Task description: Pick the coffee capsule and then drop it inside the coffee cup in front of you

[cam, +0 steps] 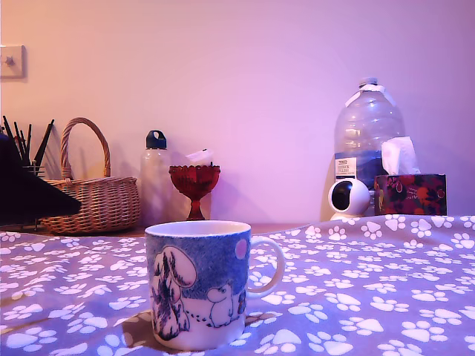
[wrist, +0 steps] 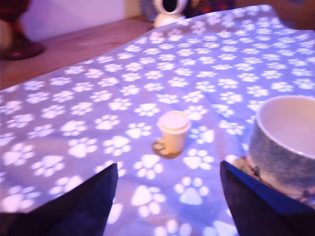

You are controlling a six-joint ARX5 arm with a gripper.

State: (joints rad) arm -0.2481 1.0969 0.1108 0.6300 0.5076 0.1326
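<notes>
The coffee capsule (wrist: 173, 132) is a small pale pod standing upright on the paw-print cloth, wide rim up. My gripper (wrist: 168, 164) is open, its two dark fingers spread just short of the capsule, nothing between them. The coffee cup (wrist: 285, 140), a blue mug with a white inside, stands close beside the capsule and near one finger (wrist: 256, 201). In the exterior view the mug (cam: 204, 282) fills the foreground with its handle toward that view's right, and the capsule does not show. A dark part of the arm (cam: 30, 194) enters at the exterior view's left edge.
Along the back wall stand a wicker basket (cam: 93, 200), a bottle (cam: 155, 178), a red glass goblet (cam: 194, 185), a large water jug (cam: 367, 137), a white round camera (cam: 349, 199) and a tissue box (cam: 410, 193). The paw-print cloth (cam: 371, 282) covers the table.
</notes>
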